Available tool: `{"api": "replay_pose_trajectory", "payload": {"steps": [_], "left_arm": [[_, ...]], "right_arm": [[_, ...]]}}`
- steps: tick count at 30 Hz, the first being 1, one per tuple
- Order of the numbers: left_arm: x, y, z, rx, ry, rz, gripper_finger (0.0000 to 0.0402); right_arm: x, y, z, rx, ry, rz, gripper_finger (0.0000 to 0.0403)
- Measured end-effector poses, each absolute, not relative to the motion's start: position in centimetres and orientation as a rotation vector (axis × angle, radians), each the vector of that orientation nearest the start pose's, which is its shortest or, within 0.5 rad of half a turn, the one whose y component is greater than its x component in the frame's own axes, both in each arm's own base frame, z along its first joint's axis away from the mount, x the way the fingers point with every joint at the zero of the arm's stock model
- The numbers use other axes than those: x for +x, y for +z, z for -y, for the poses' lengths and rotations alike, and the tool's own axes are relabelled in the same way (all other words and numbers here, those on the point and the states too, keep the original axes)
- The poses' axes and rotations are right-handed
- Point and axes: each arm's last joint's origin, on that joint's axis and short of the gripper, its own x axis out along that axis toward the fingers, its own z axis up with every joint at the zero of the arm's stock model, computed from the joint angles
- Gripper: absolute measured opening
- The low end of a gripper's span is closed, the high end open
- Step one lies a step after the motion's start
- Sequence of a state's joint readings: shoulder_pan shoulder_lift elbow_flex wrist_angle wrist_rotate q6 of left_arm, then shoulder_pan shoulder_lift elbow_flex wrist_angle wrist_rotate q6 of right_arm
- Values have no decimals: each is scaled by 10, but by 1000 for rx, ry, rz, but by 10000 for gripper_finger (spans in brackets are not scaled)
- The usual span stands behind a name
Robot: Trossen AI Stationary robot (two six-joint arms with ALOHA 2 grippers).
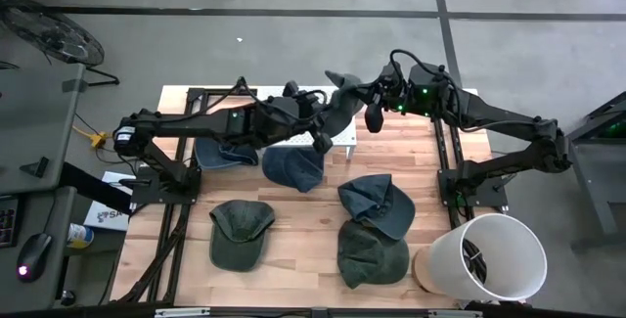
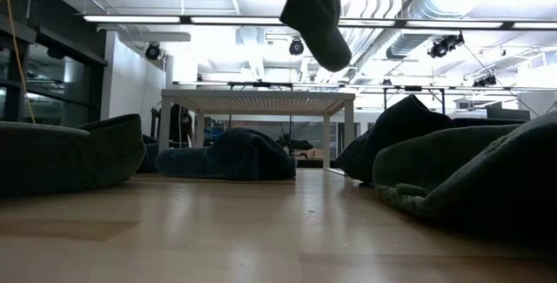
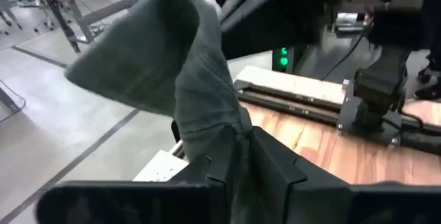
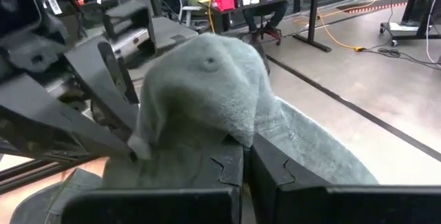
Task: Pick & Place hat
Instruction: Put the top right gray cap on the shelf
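While lifted above table, hat point(image 1: 339, 105) pinched between left end effector point(image 3: 241, 156) and right end effector point(image 4: 247, 156)

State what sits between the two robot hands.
A grey-green hat, lifted above the table; both the left hand and right hand grip it, per the high view.

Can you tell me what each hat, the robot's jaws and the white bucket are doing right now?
Lifted hat: in the air, gripped by both arms.
Left gripper: jaws shut on it.
Right gripper: jaws shut on it.
Other hats: lying on the table.
White bucket: upright, mouth open.
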State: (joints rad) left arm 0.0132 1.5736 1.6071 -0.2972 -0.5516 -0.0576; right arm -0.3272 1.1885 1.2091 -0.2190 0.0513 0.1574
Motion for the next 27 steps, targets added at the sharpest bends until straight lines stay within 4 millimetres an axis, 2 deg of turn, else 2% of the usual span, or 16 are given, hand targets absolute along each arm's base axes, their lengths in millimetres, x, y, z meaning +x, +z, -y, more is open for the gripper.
{"api": "replay_pose_trajectory", "payload": {"steps": [3, 13, 21, 27], "left_arm": [[353, 412, -20, 12, 580, -236, 7], [343, 421, -21, 12, 623, -213, 3], [327, 429, -21, 26, 632, -236, 1], [309, 434, -19, 46, 576, -297, 1]], "right_arm": [[246, 394, 85, 183, -393, -177, 0], [240, 397, 83, 172, -387, -169, 9], [229, 405, 79, 111, -387, -153, 51], [220, 410, 76, 86, -384, -140, 91]]}}
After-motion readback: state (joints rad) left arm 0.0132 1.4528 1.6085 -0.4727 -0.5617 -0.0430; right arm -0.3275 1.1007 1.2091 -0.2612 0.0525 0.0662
